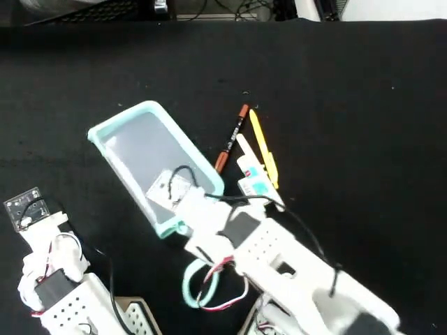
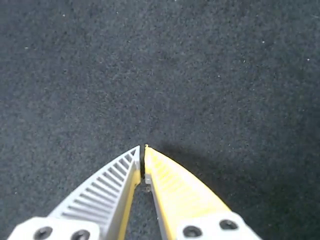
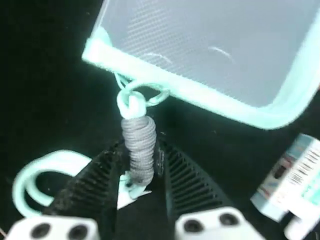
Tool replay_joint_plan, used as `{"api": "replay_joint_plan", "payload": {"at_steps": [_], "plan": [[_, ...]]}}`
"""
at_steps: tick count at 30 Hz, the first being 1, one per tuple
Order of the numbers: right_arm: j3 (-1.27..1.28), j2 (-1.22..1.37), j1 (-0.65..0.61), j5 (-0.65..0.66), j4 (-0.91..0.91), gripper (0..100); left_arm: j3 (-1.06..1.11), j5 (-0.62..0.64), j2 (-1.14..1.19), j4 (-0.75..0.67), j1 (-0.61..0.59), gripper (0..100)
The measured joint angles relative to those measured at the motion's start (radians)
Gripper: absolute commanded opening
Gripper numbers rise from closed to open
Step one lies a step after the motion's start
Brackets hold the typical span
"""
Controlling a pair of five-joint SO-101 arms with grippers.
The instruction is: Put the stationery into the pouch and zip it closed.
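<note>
The right arm lies low and outstretched, its wrist angled down. The right pincer (image 3: 141, 147) is clamped on the grey zip pull (image 3: 136, 127), with the pouch (image 3: 215, 50) just ahead of its tips. The pens (image 1: 230, 139) lie just beside it (outside the pouch). The left pincer (image 2: 143, 150) is closed on nothing, pointing down at the black cloth (image 2: 200, 75).

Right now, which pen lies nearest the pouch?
The brown pen, one tip almost at the pouch rim; the yellow pen lies farther out, beyond a white item.
</note>
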Motion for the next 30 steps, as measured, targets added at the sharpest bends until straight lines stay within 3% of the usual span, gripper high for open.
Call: {"api": "replay_joint_plan", "payload": {"at_steps": [4, 10, 16, 21, 30], "plan": [[0.018, -0.060, 0.052, 0.000, 0.018, 24.4, 0.000, 0.000, 0.000, 0.000, 0.000, 3], [0.058, -0.072, 0.058, 0.000, 0.002, 24.3, 0.000, 0.000, 0.000, 0.000, 0.000, 3], [0.087, -0.072, -0.061, -0.003, -0.011, 24.6, 0.000, 0.000, 0.000, 0.000, 0.000, 3], [0.095, -0.071, -0.083, -0.034, -0.063, 24.7, 0.000, 0.000, 0.000, 0.000, 0.000, 3], [0.051, 0.196, -0.080, -0.038, -0.153, 24.4, 0.000, 0.000, 0.000, 0.000, 0.000, 3]]}}
